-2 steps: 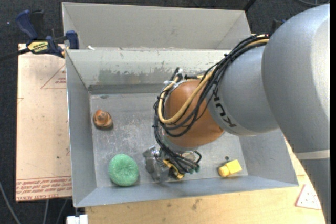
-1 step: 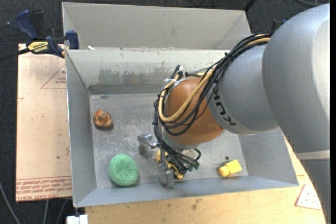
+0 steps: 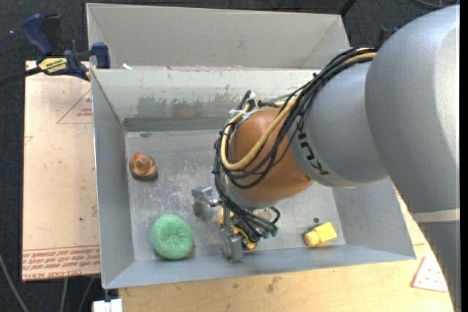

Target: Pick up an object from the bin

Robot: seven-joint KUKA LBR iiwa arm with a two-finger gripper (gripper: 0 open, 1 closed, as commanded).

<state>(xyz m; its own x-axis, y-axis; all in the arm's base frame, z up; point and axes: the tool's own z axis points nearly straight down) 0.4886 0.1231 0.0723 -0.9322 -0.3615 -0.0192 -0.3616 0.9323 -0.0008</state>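
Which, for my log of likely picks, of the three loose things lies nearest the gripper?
The green round ball, close beside the gripper; the brown lump and the yellow block lie farther off.

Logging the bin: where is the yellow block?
In the camera view, the yellow block lies by the bin's near wall, right of the gripper, across from the green ball.

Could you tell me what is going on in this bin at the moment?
The robot arm reaches into the grey bin from the right, with its gripper low over the floor near the front wall. It sits between a green round ball on its left and a small yellow block on its right, and appears to touch neither. A small brown thing lies apart, by the left wall.
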